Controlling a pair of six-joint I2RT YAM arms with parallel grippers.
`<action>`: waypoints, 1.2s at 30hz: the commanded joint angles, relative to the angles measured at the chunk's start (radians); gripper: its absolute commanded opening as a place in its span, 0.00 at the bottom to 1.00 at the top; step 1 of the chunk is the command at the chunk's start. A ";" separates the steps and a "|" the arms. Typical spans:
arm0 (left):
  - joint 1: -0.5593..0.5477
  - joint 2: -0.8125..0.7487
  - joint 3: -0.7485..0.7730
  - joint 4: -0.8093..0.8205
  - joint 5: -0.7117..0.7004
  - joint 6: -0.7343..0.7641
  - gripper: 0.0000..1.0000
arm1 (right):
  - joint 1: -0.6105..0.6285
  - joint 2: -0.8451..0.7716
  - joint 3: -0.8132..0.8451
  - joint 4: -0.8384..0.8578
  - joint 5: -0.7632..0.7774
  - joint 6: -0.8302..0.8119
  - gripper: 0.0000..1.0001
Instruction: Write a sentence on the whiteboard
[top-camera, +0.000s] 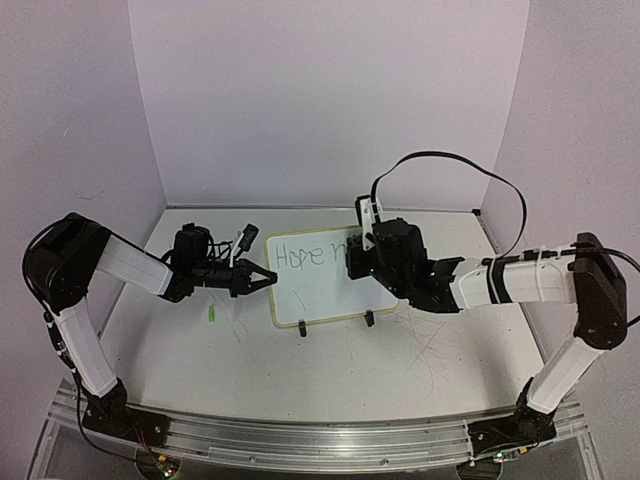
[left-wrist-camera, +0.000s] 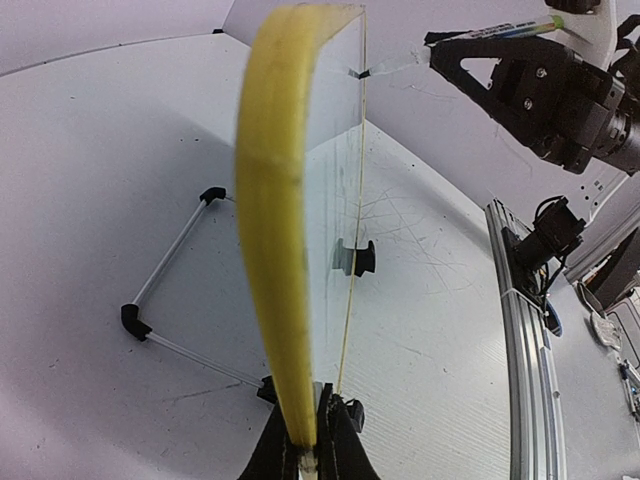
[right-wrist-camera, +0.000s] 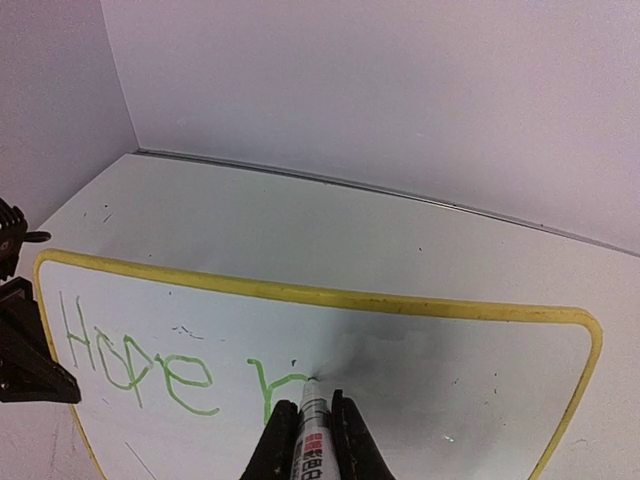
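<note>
The whiteboard (top-camera: 325, 295) stands near the middle of the surface (top-camera: 200, 370), propped on two black feet (top-camera: 300, 329). The sentence (right-wrist-camera: 135, 365) on it reads "Hope" in thin green letters. At 3 o'clock of that word is the first stroke of another.

The left gripper (top-camera: 266, 278) sits at the board's 9 o'clock edge, closed tight on the yellow rim (left-wrist-camera: 275, 250). The left wrist view shows the rim pinched between its fingers.

The right gripper (right-wrist-camera: 308, 445) reaches in from the board's 3 o'clock side and is clamped on a marker (right-wrist-camera: 312, 420). The marker's tip touches the board at the end of the last green stroke.

A small green piece (top-camera: 212, 314) lies on the surface at the board's 8 o'clock, apart from it.
</note>
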 joint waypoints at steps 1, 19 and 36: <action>0.010 -0.014 0.000 -0.025 -0.126 0.063 0.00 | -0.019 -0.031 -0.029 0.001 0.034 0.021 0.00; 0.008 -0.014 0.001 -0.027 -0.124 0.063 0.00 | -0.010 -0.026 -0.086 -0.022 0.006 0.085 0.00; 0.006 -0.015 0.002 -0.029 -0.130 0.066 0.00 | -0.007 -0.109 -0.083 0.002 -0.029 0.067 0.00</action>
